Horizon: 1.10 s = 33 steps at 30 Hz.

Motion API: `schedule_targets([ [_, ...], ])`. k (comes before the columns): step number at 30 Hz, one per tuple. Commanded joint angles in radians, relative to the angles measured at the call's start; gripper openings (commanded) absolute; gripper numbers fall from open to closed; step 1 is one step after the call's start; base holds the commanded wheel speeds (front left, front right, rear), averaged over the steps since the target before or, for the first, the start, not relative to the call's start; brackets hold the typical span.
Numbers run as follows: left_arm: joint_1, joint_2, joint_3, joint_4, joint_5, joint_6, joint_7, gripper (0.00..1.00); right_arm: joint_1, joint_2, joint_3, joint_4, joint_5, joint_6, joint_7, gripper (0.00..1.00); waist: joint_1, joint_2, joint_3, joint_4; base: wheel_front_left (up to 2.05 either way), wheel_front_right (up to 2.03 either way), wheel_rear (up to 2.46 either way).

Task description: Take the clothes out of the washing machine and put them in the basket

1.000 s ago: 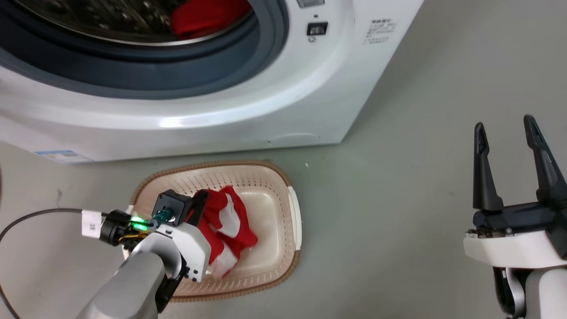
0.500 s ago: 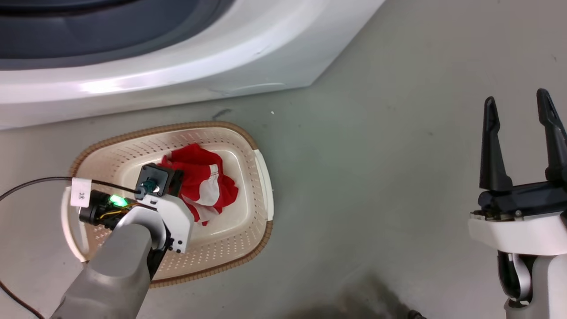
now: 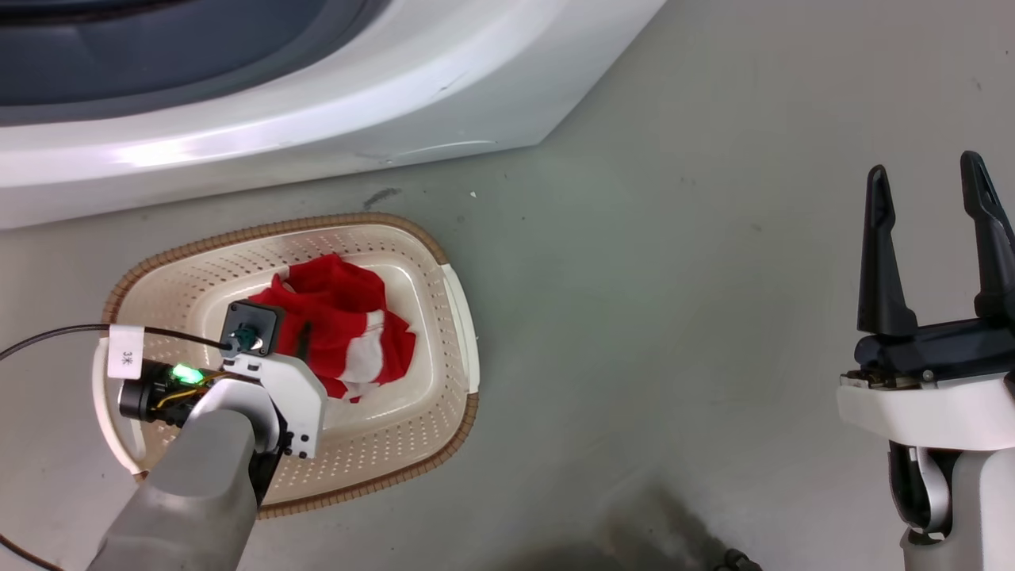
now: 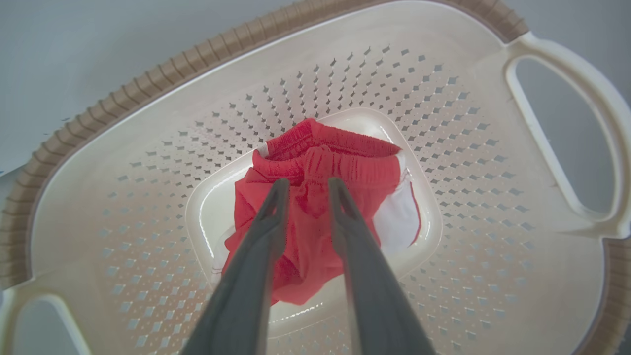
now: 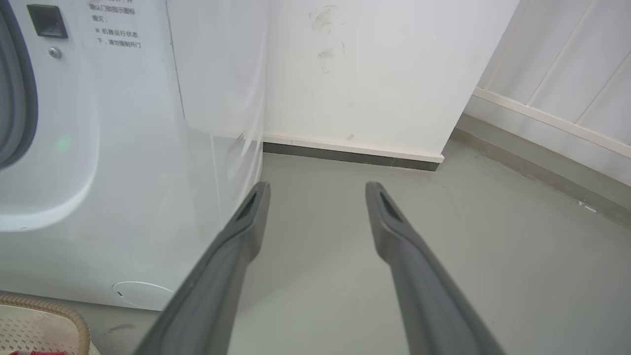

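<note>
The left gripper reaches down into the basket, its fingers slightly apart and opening over the red clothes. The garment is bunched on the middle of the basket's bottom, with white patches showing toward the right side. The basket stands on the grey floor, near the washer's front bottom edge. The right gripper hangs over bare floor well to the right, fingers spread and empty.

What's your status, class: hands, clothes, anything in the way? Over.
Left hand opening, red garment released, down in basket. Right hand open, empty. Nothing blocking.
</note>
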Motion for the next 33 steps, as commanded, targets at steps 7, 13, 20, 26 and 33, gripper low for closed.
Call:
schedule_targets([
  [7, 0.073, -0.007, 0.061, -0.106, 0.004, 0.014, -0.003, 1.00, 0.014, 0.001, -0.003, 0.016, -0.025, -0.001, -0.002, 1.00, -0.0002, 0.0000, -0.098, 0.042, 0.00, 0.00, 0.00],
  [13, 0.169, 0.004, 0.166, -0.290, 0.027, 0.027, -0.003, 1.00, 0.043, 0.001, -0.013, 0.039, -0.032, -0.001, -0.002, 1.00, -0.0002, 0.0000, -0.194, 0.061, 0.00, 0.00, 0.00],
  [20, 0.305, -0.002, 0.320, -0.535, 0.084, 0.038, -0.003, 1.00, 0.075, 0.001, -0.016, 0.064, -0.019, -0.001, -0.002, 1.00, -0.0002, 0.0000, -0.297, 0.069, 0.00, 0.00, 0.00],
  [26, 0.419, -0.013, 0.426, -0.723, 0.146, 0.042, -0.004, 1.00, 0.109, 0.001, 0.002, 0.087, -0.003, -0.001, -0.002, 1.00, -0.0002, 0.0000, -0.376, 0.067, 0.00, 0.00, 0.00],
  [33, 0.526, -0.025, 0.514, -0.882, 0.198, 0.031, -0.003, 1.00, 0.144, 0.001, 0.009, 0.100, 0.012, -0.001, -0.002, 1.00, -0.0002, 0.0000, -0.443, 0.050, 0.00, 0.00, 0.00],
])
